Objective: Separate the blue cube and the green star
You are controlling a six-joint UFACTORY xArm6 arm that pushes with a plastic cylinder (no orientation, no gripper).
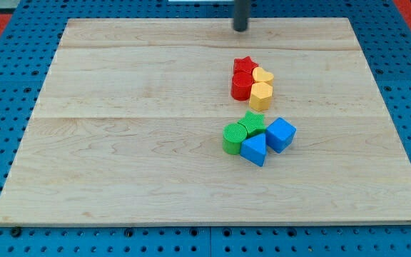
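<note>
A: Where do the blue cube (281, 134) and the green star (252, 123) sit?

B: Right of the board's middle, touching or nearly so, the cube on the star's right. A blue wedge (254, 149) and a green cylinder (232, 138) crowd in below and left.

A: And my tip (241, 28)?

B: Bare rod, nothing to open or close, touching no block. It stands near the view's top, well apart, beyond the red (243, 78) and yellow (261, 88) blocks.

A: So which step?

B: The approach, I'd judge; no separation yet. Next it must skirt the red-yellow cluster, enter between star and cube, and shove the cube rightward.
</note>
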